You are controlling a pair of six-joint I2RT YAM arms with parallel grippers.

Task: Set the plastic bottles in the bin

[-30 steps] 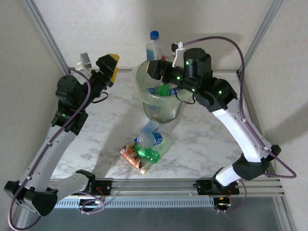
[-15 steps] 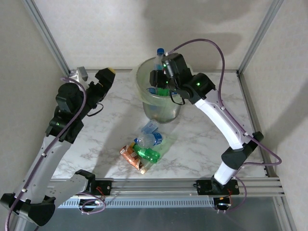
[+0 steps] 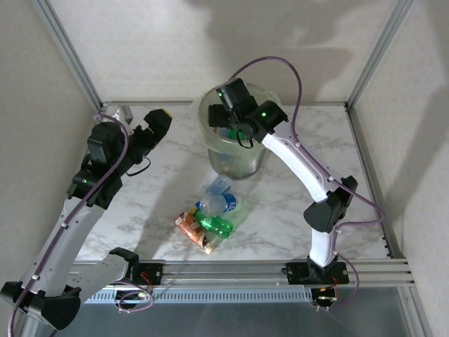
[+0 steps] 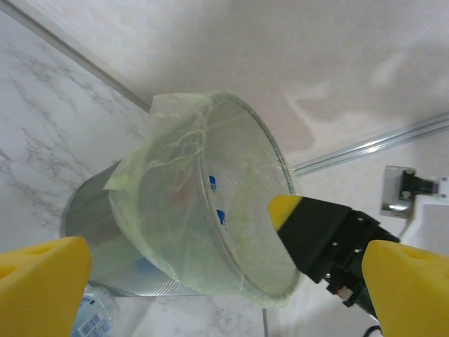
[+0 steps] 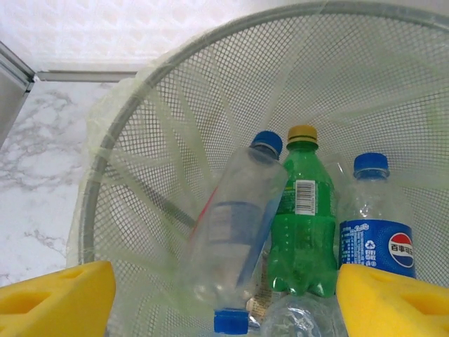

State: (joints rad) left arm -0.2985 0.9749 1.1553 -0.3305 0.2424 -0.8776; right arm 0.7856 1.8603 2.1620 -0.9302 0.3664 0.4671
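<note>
Right hand (image 5: 224,298) spread empty over the bin (image 3: 242,163), left hand (image 4: 224,281) spread too: drop looks done; next, grasp one of the plastic bottles (image 3: 214,223) on the worktop (image 3: 295,203).

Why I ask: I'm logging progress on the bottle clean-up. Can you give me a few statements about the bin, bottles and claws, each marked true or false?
1. The right claw is open above the bin. True.
2. A green bottle with a yellow cap lies inside the bin. True.
3. Every bottle is already in the bin. False: several bottles lie in a cluster on the table, in front of the bin.
4. The left claw grips a bottle. False: it is open and empty, off to the bin's side.
5. The bin is tipped onto its side. False: it stands upright on the table.
</note>
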